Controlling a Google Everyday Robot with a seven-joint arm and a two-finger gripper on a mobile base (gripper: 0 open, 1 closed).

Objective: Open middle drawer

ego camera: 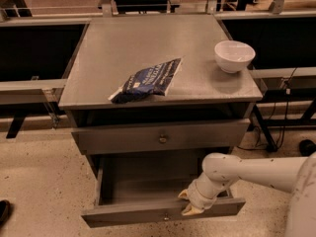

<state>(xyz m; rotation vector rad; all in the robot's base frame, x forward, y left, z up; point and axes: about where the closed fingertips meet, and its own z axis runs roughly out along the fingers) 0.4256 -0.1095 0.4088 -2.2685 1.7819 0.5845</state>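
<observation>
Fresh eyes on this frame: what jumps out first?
The middle drawer is pulled out at the bottom of the view, and the white arm reaches in from the right with its end effector at the drawer's front edge. On the cabinet top, a dark blue bag lies near the front and a white bowl sits at the right.

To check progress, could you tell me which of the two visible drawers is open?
The lower drawer, pulled out so its grey interior shows, with the gripper at its front edge. The upper drawer shows only its flat front and knob.
</observation>
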